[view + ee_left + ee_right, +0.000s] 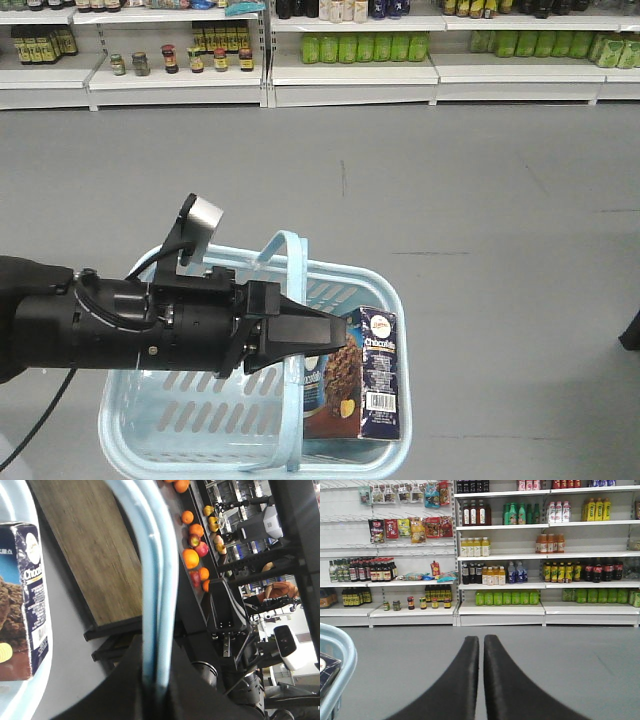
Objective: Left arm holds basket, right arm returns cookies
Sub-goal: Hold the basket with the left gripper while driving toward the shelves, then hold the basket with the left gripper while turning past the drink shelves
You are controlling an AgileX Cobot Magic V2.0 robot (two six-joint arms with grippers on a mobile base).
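Shelves of bottles stand well beyond the basket, bare floor between. Basket hangs by its handles, clamped in the left gripper. Cookies stand upright inside its right end: looks light, stiff, dentable, so I'd take its broad faces from above, minding handles and left gripper just beside it. Right gripper pinched closed, empty.

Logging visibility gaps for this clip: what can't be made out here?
Front view: left gripper hides part of the cookies and its own hold on the basket handle.
Left wrist view: left edge cuts off the cookies' front.
Right wrist view: left edge cuts off basket and cookies; right gripper shows only its tips.
Shelf bottles: labels too small, front and right wrist views.
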